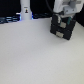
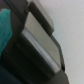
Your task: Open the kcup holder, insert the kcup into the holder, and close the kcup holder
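The kcup holder (image 1: 62, 28) is seen at the far side of the table (image 1: 35, 55), towards the exterior view's right, directly beneath the claw (image 1: 62, 18). It is judged rigid and boxy, best pulled by a pale handle (image 2: 44, 44). The claw's opening cannot be told.

White tabletop (image 1: 30, 57), dark bkgd (image 1: 7, 6) behind.

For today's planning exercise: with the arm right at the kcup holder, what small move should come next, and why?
Probably settle the gripper onto a pale handle and pull. The kcup holder looks shut in the exterior view, and the arm hangs directly over it. Whether the gripper already grips cannot be told.
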Robot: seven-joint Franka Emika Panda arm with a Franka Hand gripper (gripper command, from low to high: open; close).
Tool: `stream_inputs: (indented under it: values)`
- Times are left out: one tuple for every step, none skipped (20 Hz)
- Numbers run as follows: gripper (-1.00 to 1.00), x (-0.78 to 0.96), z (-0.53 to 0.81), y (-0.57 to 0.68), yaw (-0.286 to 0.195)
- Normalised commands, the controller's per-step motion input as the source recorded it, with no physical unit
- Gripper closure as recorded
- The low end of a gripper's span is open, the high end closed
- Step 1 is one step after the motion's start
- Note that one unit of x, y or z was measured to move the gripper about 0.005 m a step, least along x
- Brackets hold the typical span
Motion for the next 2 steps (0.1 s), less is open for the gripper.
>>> stream_inputs:
  values:
    - [-1.00,0.07,0.12,0.03,-0.020]
    - [-1.00,0.02,0.02,0.00,-0.003]
